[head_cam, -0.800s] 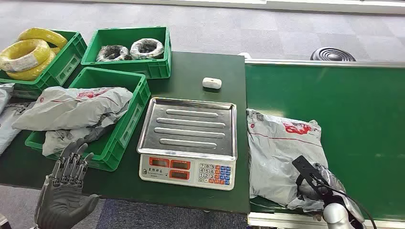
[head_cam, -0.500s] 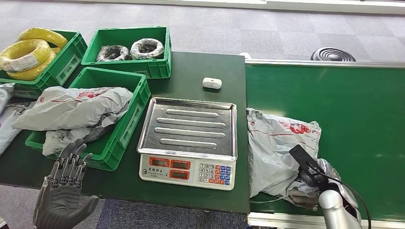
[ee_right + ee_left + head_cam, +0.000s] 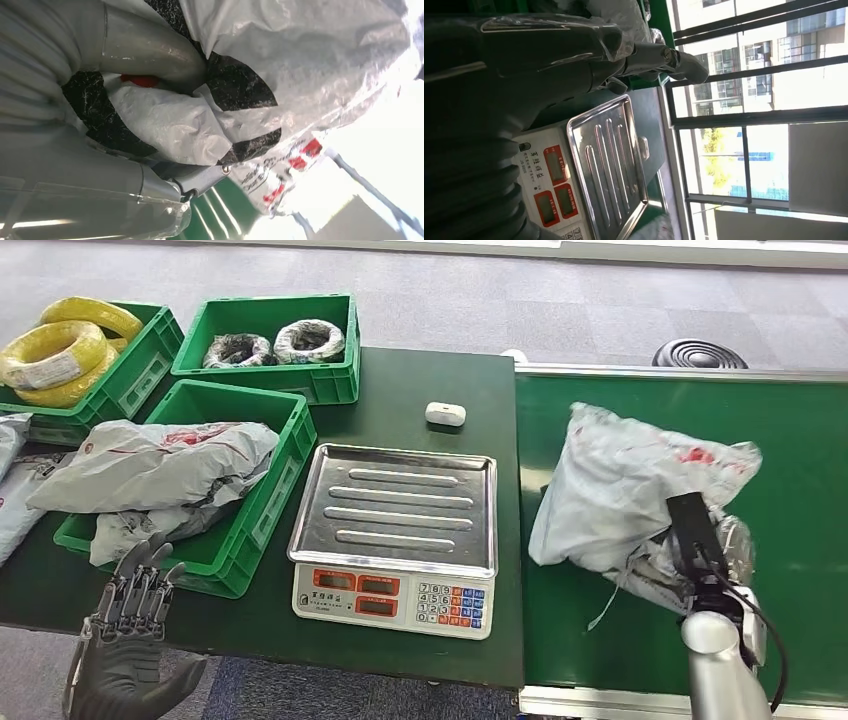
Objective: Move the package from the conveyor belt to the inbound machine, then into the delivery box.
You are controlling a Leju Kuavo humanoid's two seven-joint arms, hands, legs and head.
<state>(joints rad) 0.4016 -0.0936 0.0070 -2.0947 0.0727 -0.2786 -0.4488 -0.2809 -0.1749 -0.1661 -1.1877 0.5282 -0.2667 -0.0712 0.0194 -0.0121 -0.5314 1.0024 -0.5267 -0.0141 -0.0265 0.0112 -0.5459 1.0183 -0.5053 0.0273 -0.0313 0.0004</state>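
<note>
Head view first: our right hand (image 3: 715, 550) has the grey package (image 3: 630, 490) bunched up in its fingers and is holding it over the green conveyor belt (image 3: 800, 440), just right of the scale. The bag hangs crumpled, red print up top, and a loose strip dangles from its lower edge. We can't tell whether its bottom touches the belt. The scale (image 3: 395, 535), with its bare steel tray, sits on the dark green table (image 3: 420, 380) between the belt and the green delivery box (image 3: 265, 515), which already has a couple of grey bags (image 3: 150, 465) piled in it. Behind that are two more green crates, one with yellow coils (image 3: 60, 350) and one with dark coils (image 3: 270, 340), and a small white gadget (image 3: 444, 414) lies on the table behind the scale. Our left hand (image 3: 130, 640) hovers at the table's near edge in front of the delivery box, tilted upward, fingers straight and slightly fanned, holding nothing.

Left wrist view: we see our dark fingers (image 3: 664, 57) stretched out with nothing in them, the scale's tray (image 3: 611, 165) and red displays past them, and windows beyond.

Right wrist view: super close-up, thumb (image 3: 145, 47) and fingers wrapped around crinkled grey and black plastic of the package (image 3: 300, 60), squeezing a fold tight, with green belt peeking through underneath.
</note>
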